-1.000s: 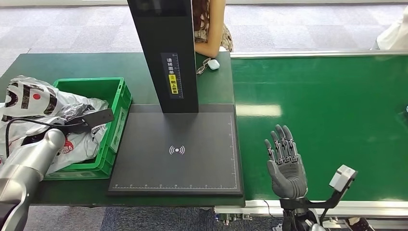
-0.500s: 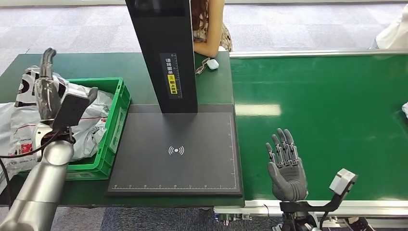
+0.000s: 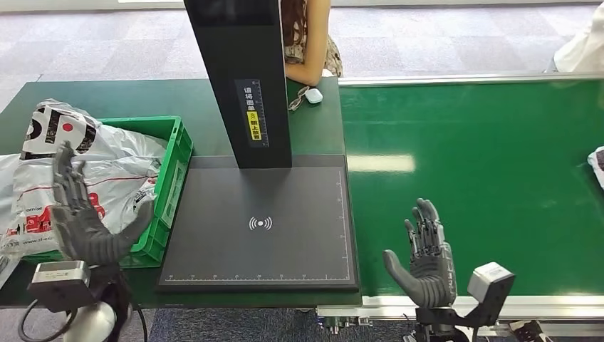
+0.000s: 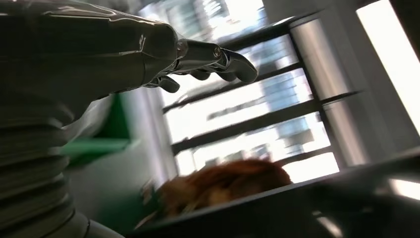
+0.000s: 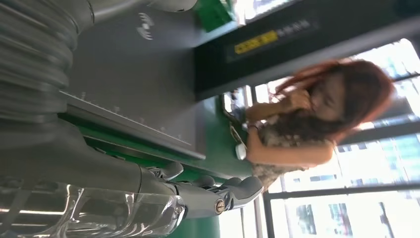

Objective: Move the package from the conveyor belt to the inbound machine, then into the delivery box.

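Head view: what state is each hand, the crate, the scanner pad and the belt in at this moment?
Left hand: open, fingers spread, raised in front of the green crate, holding nothing.
Right hand: open, fingers up, over the belt's near edge.
Green crate: holds white plastic packages, heaped above the rim.
Scanner pad: bare.
Conveyor belt: a package just showing at its far right edge.

White plastic mailer package [image 3: 92, 167] with black and red print lying crumpled in green delivery box [image 3: 176, 153], spilling over box's far and left rims onto green table; box sitting just left of inbound machine, touching its edge

Inbound machine's flat black scan plate [image 3: 285, 206] carrying white wireless symbol at centre, black column [image 3: 246, 78] with yellow label rising from its far edge

Green conveyor belt [image 3: 484, 178] lying right of plate; second white package [image 3: 597, 165] showing at belt's far right edge, cut off by frame
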You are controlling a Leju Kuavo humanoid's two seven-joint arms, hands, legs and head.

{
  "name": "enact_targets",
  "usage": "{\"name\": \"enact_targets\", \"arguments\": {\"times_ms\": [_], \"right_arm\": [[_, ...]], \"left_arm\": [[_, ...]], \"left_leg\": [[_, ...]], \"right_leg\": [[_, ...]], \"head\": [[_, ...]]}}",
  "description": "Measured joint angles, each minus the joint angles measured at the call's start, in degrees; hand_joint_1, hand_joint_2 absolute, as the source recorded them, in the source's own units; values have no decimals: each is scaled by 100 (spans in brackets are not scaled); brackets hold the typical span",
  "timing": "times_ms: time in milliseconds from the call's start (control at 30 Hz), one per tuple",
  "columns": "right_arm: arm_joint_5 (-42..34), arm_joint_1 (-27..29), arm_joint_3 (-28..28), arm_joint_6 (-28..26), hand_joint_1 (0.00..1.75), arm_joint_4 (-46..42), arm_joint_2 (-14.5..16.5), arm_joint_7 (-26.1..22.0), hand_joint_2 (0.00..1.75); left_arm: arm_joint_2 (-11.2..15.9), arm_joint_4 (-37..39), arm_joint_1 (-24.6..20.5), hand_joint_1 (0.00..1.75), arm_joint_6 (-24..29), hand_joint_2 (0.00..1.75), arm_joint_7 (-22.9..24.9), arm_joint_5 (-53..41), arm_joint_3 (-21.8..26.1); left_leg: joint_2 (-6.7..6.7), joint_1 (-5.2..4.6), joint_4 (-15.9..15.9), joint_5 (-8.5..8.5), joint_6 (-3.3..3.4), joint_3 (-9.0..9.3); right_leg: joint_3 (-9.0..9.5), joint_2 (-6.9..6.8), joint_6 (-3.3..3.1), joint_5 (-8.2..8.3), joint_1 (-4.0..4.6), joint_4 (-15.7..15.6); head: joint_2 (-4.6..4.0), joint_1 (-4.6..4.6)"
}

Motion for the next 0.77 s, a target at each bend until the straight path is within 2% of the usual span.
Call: {"name": "enact_targets", "arguments": {"times_ms": [100, 300, 567, 767], "right_arm": [[674, 14, 312, 150, 0, 78, -3, -57, 175], [1560, -47, 742, 21, 0, 379, -4, 21, 175], [1688, -96, 1001, -465, 0, 575, -5, 26, 175], [1142, 144, 1071, -913, 0, 595, -7, -58, 175]], "left_arm": [[-446, 344, 412, 0, -344, 175, 265, 436, -114], [-925, 612, 898, 0, -477, 175, 646, -172, -338], [-1074, 607, 1054, 0, -864, 175, 1057, -563, -436], [-1062, 607, 1193, 0, -845, 175, 1214, -779, -612]], "left_leg": [[-3, 4, 3, -1, 2, -5], [-7, 3, 2, -5, 6, -8], [-10, 3, 2, -5, 7, -6], [-10, 3, 2, -6, 7, -7]], "right_leg": [[-2, -2, 1, -2, 3, -1], [-2, -4, 5, -7, 3, -1], [0, -11, 4, -10, 3, -1], [0, -11, 3, -13, 3, -1]], "head": [[0, 1], [0, 2], [0, 1], [0, 2]]}}
